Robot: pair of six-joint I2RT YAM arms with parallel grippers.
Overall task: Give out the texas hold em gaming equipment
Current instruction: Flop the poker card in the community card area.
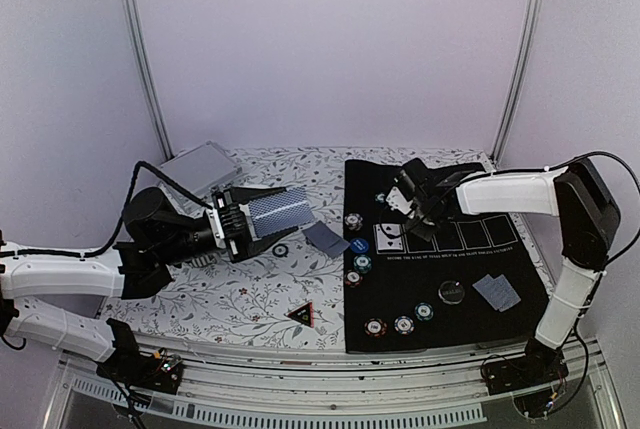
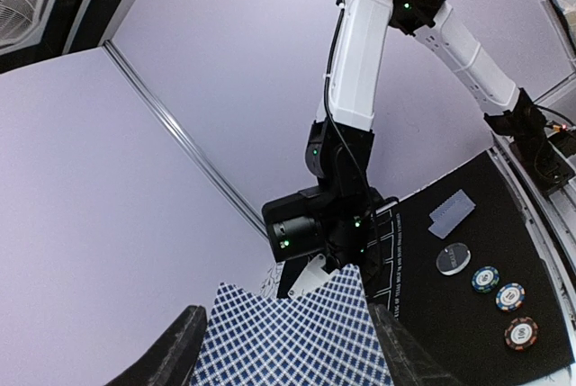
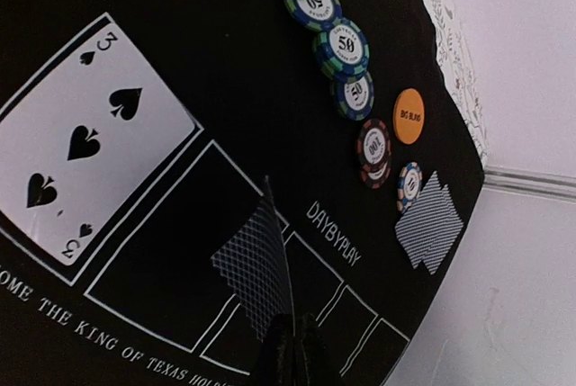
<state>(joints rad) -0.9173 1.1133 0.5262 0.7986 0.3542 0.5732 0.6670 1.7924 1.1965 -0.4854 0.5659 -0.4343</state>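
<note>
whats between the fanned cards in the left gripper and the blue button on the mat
Face-down grey-blue cards lie flat there, between the fanned cards and the blue button; the top view shows it.

Silver case (image 1: 200,167): upper left of the tabletop, lying flat at the far edge of the cloth.
Floral cloth (image 1: 240,294): white with a grey leaf print, spread over the table.
Black mat (image 1: 470,327): right half, on the cloth, with white printed boxes and lettering.
Triangular piece (image 1: 303,314): black, lower centre, on the cloth near the mat's left edge.
Metal posts (image 1: 140,49): two, slanting at upper left and upper right.
Backdrop (image 1: 330,49): plain white walls.
</note>
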